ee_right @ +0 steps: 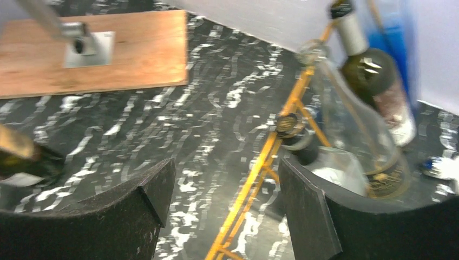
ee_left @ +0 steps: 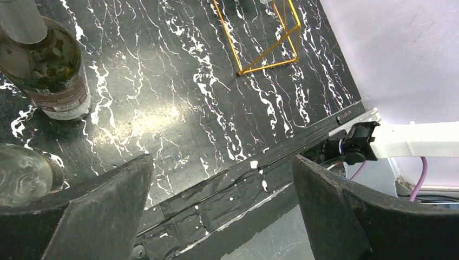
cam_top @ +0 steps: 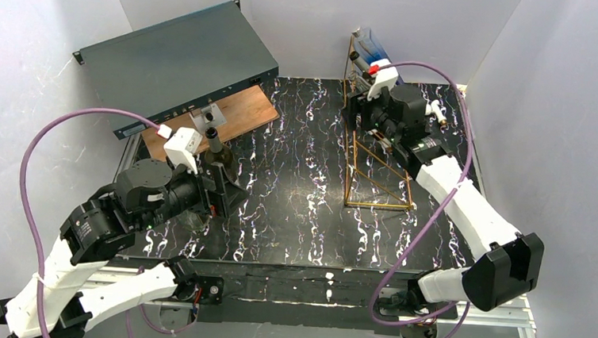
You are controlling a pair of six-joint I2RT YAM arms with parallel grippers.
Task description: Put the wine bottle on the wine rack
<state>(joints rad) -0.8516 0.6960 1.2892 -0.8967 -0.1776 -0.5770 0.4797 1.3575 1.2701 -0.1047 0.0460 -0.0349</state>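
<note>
Across the black marbled table [cam_top: 308, 217], largest first: dark grey metal box [cam_top: 176, 65] at far left, propped over a wooden board [ee_right: 92, 54], clear of the working lane. The wine rack [cam_top: 372, 162], a gold wire frame, stands far right near the wall, so the right arm reaches it easily. Through its wires the right wrist view shows a dark bottle [ee_right: 379, 81] and a clear bottle [ee_right: 346, 124]. They seem to lean in the frame, but blur hides their seating.

The wine bottle [ee_left: 51, 70] stands upright on the table, left of centre and well apart from the rack. It sits just beside the left gripper [ee_left: 224, 168] but outside the jaws. Those jaws are spread wide with nothing between them but table. A clear glass item [ee_left: 21, 173] lies by one finger; what it is I cannot tell.

The right gripper [ee_right: 227, 168] is parted less wide and also empty, passing just beside the rack's front wires.

Judgement: grasp not yet made — the left arm is not lined up for pickup, the right moving quickly past the rack, perhaps to make the pickup.
</note>
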